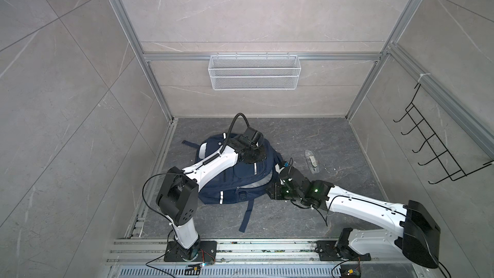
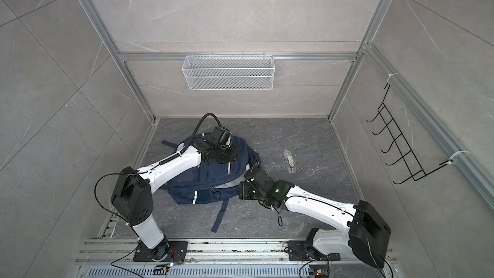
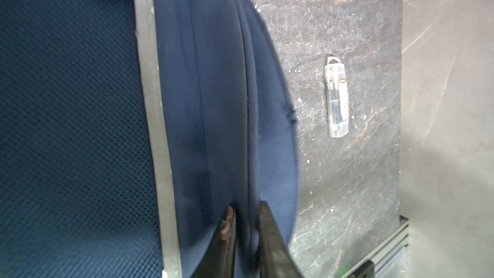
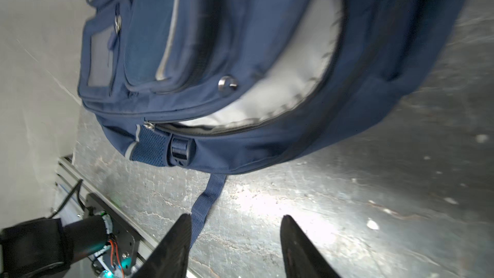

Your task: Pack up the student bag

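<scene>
The student bag (image 1: 235, 180) (image 2: 205, 180), a navy backpack with silver stripes, lies flat on the dark floor. Its main zip gapes, showing pale lining (image 4: 280, 89). My left gripper (image 1: 252, 156) (image 2: 227, 156) sits on the bag's far upper part. In the left wrist view its jaws (image 3: 247, 209) stand a narrow way apart, with a dark fold of the bag (image 3: 213, 76) in the gap. My right gripper (image 1: 274, 191) (image 2: 242, 191) is low at the bag's right side. Its fingers (image 4: 236, 217) are open over bare floor, with a loose strap (image 4: 205, 204) beside one finger.
A clear plastic case (image 1: 311, 161) (image 2: 290, 162) (image 3: 336, 97) lies on the floor right of the bag. A white mesh basket (image 1: 254, 72) hangs on the back wall and a black hook rack (image 1: 438, 143) on the right wall. A bag strap (image 1: 247, 215) trails toward the front rail.
</scene>
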Controlling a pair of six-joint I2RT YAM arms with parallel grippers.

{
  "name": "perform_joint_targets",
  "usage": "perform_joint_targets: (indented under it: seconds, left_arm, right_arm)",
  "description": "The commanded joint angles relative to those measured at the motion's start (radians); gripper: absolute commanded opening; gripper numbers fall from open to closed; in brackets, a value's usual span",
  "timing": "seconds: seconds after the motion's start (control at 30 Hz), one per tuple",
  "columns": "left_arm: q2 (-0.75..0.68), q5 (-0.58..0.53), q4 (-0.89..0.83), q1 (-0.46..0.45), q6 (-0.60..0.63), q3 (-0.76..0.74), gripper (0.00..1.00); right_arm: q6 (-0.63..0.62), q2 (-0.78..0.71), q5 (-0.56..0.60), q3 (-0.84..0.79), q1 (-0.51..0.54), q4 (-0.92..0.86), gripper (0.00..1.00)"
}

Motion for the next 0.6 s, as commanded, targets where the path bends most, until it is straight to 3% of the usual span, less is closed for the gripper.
perform_joint_targets:
  seconds: [0.0,0.2,0.57]
  left_arm:
    - [-0.129,-0.073,-0.025,-0.003,0.055,-0.023,0.31]
    - [-0.403,-0.23,-0.123,0.019,0.081,-0.262,0.37]
    - [-0.881,-0.184,-0.144,0.114,-0.121,-0.709,0.46]
  right_arm:
    - [-0.02,0.083,0.062,0.071,0.069,-0.005,0.56]
    - [-0.031,0.261,0.157,0.225,0.189,-0.036,0.56]
    - [0.02,0.498,0.21,0.432,0.253,-0.066,0.56]
